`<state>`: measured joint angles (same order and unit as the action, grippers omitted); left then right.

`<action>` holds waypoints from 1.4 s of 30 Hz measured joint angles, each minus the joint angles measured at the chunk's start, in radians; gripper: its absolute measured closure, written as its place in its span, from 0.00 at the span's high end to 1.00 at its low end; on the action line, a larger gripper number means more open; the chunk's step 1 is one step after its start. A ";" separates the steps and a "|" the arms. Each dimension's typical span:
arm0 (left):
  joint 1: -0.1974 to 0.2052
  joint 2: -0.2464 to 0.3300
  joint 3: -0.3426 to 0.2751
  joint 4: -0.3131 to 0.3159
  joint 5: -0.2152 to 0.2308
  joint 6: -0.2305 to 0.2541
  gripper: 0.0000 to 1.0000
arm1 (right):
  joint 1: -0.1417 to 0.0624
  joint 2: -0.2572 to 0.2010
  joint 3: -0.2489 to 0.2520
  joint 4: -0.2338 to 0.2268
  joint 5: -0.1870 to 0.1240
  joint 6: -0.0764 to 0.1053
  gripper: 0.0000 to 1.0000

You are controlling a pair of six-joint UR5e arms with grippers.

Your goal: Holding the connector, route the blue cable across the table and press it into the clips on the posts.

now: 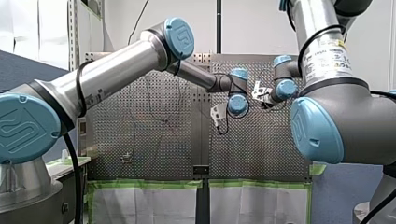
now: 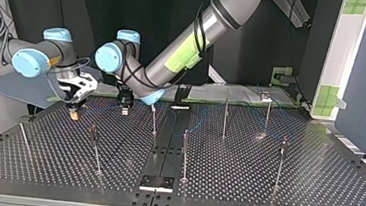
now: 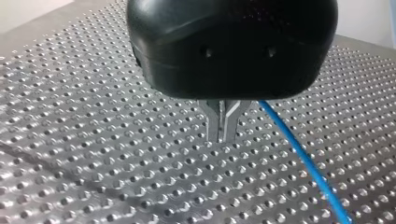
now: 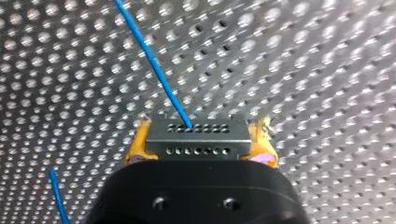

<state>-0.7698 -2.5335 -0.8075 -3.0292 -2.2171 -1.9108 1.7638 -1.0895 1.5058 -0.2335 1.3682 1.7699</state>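
In the right wrist view a grey connector with rows of small holes sits between my right gripper's yellow pads, which are shut on it. The blue cable leaves the connector and runs away over the perforated table. My left gripper is black with metal fingers pressed together just above the table; the blue cable passes beside them, not between the tips. In the top view my right gripper and my left gripper hang close together at the left rear of the table.
Several thin upright posts stand on the table, among them one just in front of the grippers, one beside my left gripper, and others further to the right. A dark plate lies at the near edge.
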 joint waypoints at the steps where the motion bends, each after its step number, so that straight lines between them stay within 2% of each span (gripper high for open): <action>1: -0.001 0.004 0.000 -0.004 -0.005 0.000 0.00 | 0.002 -0.006 -0.005 0.006 0.000 0.000 0.00; 6: -0.010 0.023 -0.001 -0.012 -0.027 0.000 0.00 | 0.004 -0.027 -0.016 0.022 -0.006 0.000 0.00; 12: -0.019 0.055 -0.002 -0.018 -0.033 0.000 0.00 | 0.000 -0.043 -0.026 0.042 -0.009 -0.003 0.00; 21: -0.035 0.080 -0.002 -0.028 -0.051 0.003 0.00 | -0.001 -0.093 -0.049 0.069 -0.023 0.000 0.00; 29: -0.051 0.115 -0.005 -0.050 -0.090 0.003 0.00 | -0.001 -0.121 -0.069 0.101 -0.030 0.001 0.00; 42: -0.062 0.149 -0.005 -0.051 -0.094 0.010 0.00 | 0.006 -0.172 -0.089 0.136 -0.032 0.001 0.00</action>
<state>-0.8319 -2.3843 -0.8130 -3.0804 -2.3113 -1.9006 1.7701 -1.2616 1.4164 -0.0979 1.3363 1.7704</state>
